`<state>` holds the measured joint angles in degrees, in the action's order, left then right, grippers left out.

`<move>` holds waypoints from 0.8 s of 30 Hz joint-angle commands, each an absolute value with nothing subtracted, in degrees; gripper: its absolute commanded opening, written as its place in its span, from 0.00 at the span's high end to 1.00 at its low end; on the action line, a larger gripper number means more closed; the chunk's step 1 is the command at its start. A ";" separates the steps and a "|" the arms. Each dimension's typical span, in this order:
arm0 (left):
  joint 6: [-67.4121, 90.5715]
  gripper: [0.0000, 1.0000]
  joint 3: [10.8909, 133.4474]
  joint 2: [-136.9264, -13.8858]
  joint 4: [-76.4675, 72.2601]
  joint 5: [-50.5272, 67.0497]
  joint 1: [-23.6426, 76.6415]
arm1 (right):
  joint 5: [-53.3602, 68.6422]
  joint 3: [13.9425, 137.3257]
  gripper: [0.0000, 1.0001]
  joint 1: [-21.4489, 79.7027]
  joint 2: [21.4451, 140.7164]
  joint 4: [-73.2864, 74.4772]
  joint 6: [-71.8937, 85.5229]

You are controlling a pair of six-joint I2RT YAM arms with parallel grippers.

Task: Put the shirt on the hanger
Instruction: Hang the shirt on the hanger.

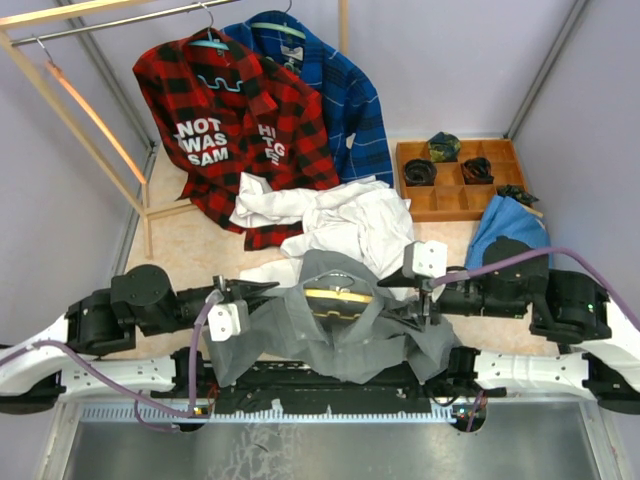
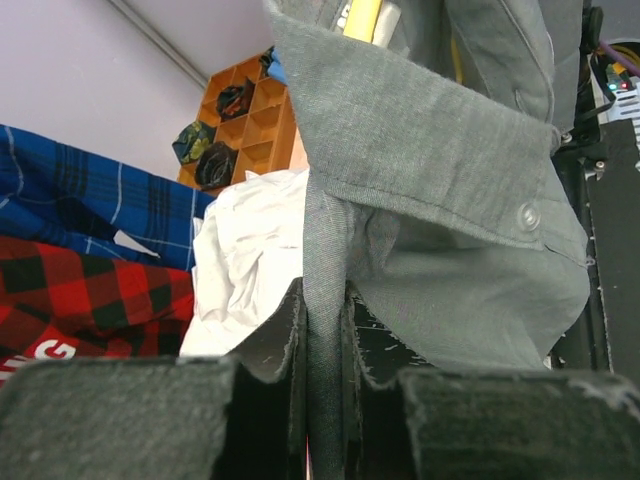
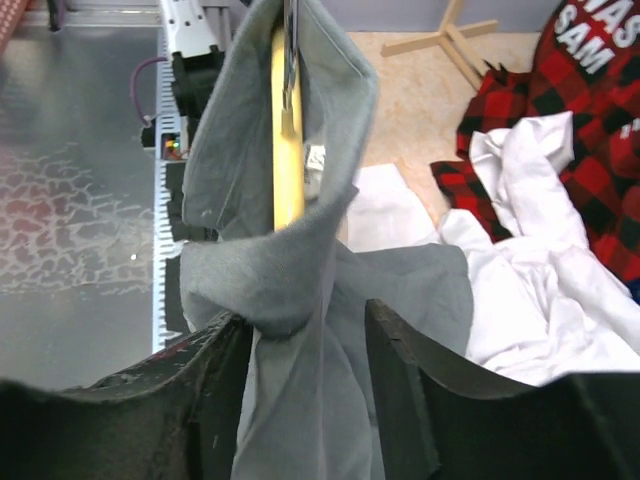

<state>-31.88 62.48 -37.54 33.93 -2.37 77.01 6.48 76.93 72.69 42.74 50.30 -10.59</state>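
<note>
The grey shirt (image 1: 335,335) hangs bunched between my two arms at the near edge of the table. The pale yellow hanger (image 1: 335,297) sits inside its collar. My left gripper (image 1: 270,290) is shut on a fold of the shirt (image 2: 440,170) beside the collar, and the cloth runs straight up between its fingers (image 2: 325,330). In the left wrist view a bit of the hanger (image 2: 362,18) shows at the top. My right gripper (image 1: 390,284) is open, with loose grey cloth (image 3: 300,260) lying between its spread fingers (image 3: 305,340). The hanger's yellow arm (image 3: 288,150) stands inside the cloth ahead of them.
A crumpled white shirt (image 1: 345,215) lies just behind the grey one. A red-black plaid shirt (image 1: 235,120) and a blue plaid one (image 1: 345,95) hang on teal hangers from the wooden rack (image 1: 90,120). A wooden compartment tray (image 1: 460,180) and a blue cloth (image 1: 505,225) are at the right.
</note>
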 commanded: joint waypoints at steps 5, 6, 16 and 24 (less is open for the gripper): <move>-33.67 1.00 70.19 -36.37 36.76 -9.05 77.08 | -5.34 77.25 0.44 73.15 38.56 53.34 -9.28; -33.77 1.00 70.67 -36.41 37.05 -10.45 77.08 | -6.69 77.28 0.43 73.11 38.18 53.48 -9.17; -40.91 1.00 70.51 -39.28 31.40 -26.50 77.10 | -24.09 76.42 0.25 73.08 38.30 44.24 -8.94; -46.67 1.00 70.03 -42.74 25.36 -27.99 77.14 | -33.73 82.14 0.20 73.04 47.73 39.80 -7.87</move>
